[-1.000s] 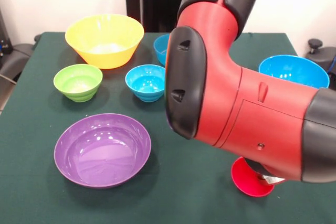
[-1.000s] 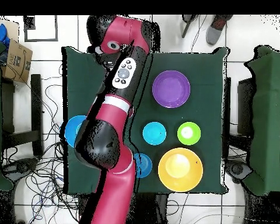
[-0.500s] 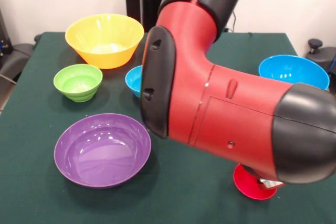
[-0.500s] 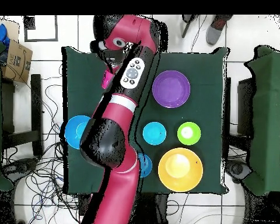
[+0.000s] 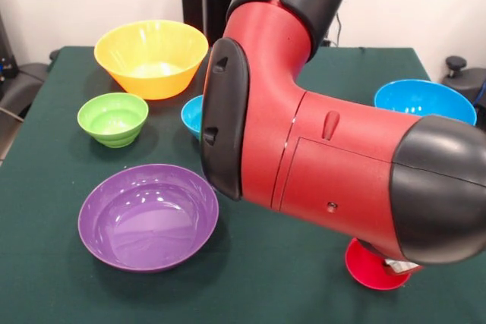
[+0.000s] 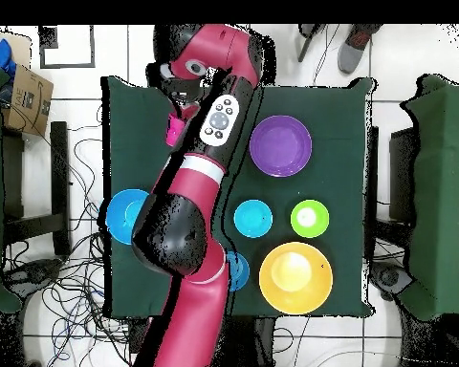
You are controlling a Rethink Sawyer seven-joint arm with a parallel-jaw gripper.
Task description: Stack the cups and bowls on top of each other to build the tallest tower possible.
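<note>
The red cup (image 5: 373, 267) shows as a red disc held above the table at the front right, right under the end of my arm; in the overhead view the red cup (image 6: 176, 130) is a pinkish patch beside the arm. My gripper (image 6: 177, 93) holds it, mostly hidden by the arm's bulk. The purple bowl (image 5: 148, 216) lies front left. Behind it stand the small green bowl (image 5: 112, 117), the yellow-orange bowl (image 5: 150, 57) and a small blue bowl (image 5: 190, 115), half hidden by the arm. The large blue bowl (image 5: 424, 100) is at the right. No tower shows.
The arm (image 5: 319, 157) fills the middle of the front view and hides the table behind it. From overhead a second small blue bowl (image 6: 237, 271) peeks out beside the arm, near the yellow-orange bowl (image 6: 295, 277). Cables and chairs surround the green table (image 6: 338, 115).
The arm has swung across the table's middle, now covering more of the small blue bowls. The red cup has shifted a little to the right in the front view, along with the arm's end.
</note>
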